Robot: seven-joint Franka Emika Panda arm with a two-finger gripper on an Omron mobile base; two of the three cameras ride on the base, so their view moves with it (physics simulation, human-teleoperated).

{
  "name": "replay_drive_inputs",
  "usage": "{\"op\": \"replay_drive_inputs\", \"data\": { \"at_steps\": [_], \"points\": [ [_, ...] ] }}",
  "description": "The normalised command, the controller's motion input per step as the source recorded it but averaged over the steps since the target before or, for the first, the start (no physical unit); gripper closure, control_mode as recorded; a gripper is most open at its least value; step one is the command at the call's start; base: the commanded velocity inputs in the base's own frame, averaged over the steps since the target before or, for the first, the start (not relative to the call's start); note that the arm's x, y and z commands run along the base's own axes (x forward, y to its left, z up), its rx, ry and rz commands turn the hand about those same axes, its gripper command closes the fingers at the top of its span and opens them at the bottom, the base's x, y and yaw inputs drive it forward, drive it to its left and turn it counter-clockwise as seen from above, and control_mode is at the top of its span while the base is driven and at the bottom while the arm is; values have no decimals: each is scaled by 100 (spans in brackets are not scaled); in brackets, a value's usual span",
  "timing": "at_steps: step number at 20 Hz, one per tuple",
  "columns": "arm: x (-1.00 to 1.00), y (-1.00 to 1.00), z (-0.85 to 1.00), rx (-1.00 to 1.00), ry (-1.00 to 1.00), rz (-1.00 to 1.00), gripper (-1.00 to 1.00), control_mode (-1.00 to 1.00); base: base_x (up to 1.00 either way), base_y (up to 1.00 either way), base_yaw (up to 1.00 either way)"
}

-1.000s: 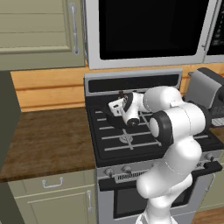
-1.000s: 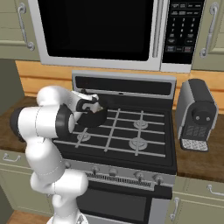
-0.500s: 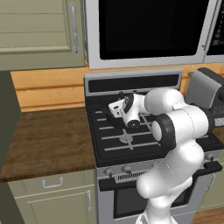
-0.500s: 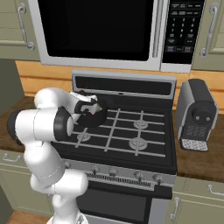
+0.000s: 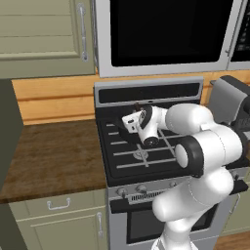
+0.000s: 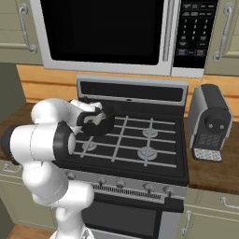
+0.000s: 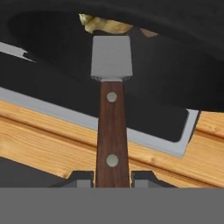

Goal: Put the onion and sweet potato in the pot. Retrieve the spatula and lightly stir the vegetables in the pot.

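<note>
My gripper (image 7: 112,177) is shut on the spatula (image 7: 111,127), pinching the bottom of its reddish-brown riveted handle between the two fingers (image 7: 81,178). The pale grey square blade (image 7: 111,57) reaches into the dark pot (image 7: 175,78). Just past the blade's tip lies the yellowish onion (image 7: 105,24), with a sliver of the orange-tan sweet potato (image 7: 148,32) beside it. From the base views, the gripper (image 5: 132,121) (image 6: 93,116) hovers at the pot (image 6: 103,125) on the stove's back left burner, and the arm hides most of the pot.
The black stove (image 6: 140,144) has free burners to the right and front. A grey coffee machine (image 6: 210,123) stands on the counter to its right. A microwave (image 6: 102,32) hangs low above. Brown wooden counter (image 5: 49,156) stretches to the left.
The hand holding the spatula has dipped very slightly at the pot; the grip is unchanged and nothing else has moved.
</note>
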Motion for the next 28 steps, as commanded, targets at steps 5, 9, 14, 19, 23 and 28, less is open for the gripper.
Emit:
{"op": "replay_drive_inputs", "data": {
  "at_steps": [5,9,14,19,23,28],
  "points": [
    [2,1,16,8,0,1,100,-100,0,0,0],
    [-10,0,10,14,4,0,100,-100,0,0,0],
    [-26,2,31,13,10,0,100,-100,0,0,0],
    [-17,-2,9,5,20,-1,100,-100,0,0,0],
    [9,-13,-63,0,20,-1,100,-100,0,0,0],
    [4,-4,-52,0,5,0,100,-100,0,0,0]
  ]
}}
